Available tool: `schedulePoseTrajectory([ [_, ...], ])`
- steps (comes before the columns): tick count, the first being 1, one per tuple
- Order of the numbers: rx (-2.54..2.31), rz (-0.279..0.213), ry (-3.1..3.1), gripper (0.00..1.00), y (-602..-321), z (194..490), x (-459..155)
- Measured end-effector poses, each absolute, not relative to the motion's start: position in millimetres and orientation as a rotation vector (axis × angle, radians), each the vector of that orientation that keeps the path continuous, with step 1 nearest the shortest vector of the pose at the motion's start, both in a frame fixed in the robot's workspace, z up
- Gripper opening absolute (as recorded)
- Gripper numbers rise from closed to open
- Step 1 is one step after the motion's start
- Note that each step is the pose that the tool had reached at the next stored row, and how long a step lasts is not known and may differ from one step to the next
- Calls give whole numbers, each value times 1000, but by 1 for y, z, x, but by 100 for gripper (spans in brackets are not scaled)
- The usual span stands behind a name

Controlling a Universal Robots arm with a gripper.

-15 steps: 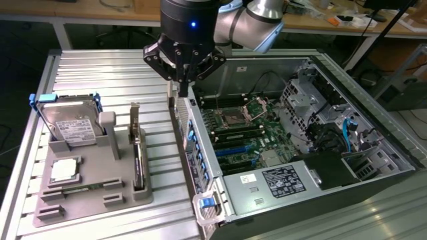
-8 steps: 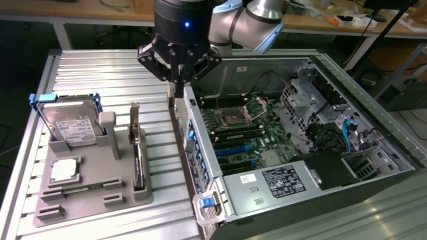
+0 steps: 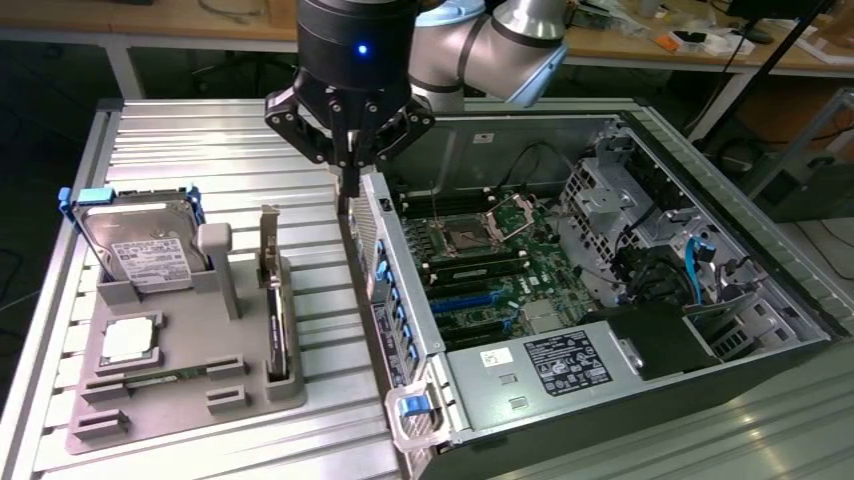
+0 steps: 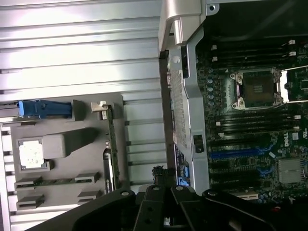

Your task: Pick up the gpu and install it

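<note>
Underlying everything: a ribbed silver metal tabletop [image 3: 200,140]. At three o'clock in the exterior view, lying open on its side: a big black computer case [image 3: 395,300], green motherboard [image 3: 494,265] exposed inside. At twelve o'clock, reaching down: a grey and black robot arm [image 3: 507,40], jaws pressed together on nothing, tips hanging just above the case's rear wall near its eleven o'clock corner. At eight o'clock, resting on the tabletop just beside the case: a grey moulded plastic holder [image 3: 174,395]. Standing upright at the holder's eleven o'clock, between blue clips: a silver hard drive with white label [image 3: 140,250]. Standing on edge in the slot along the holder's three o'clock side, untouched, clear of the jaws: the gpu [image 3: 278,320], a thin long dark circuit card, silver metal end bracket toward twelve o'clock. Lying flat at the holder's nine o'clock: a small square silver processor chip [image 3: 127,342]. Just toward six o'clock from it: a slim green memory stick [image 3: 154,378].
</note>
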State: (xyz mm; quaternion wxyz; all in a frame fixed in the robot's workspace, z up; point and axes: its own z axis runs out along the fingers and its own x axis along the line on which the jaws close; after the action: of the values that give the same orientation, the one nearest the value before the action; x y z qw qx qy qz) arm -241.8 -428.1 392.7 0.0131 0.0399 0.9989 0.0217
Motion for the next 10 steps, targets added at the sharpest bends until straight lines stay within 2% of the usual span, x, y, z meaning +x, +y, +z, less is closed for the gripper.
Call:
schedulePoseTrajectory([
  [10,124,68,3112,11,-429,393,-250],
])
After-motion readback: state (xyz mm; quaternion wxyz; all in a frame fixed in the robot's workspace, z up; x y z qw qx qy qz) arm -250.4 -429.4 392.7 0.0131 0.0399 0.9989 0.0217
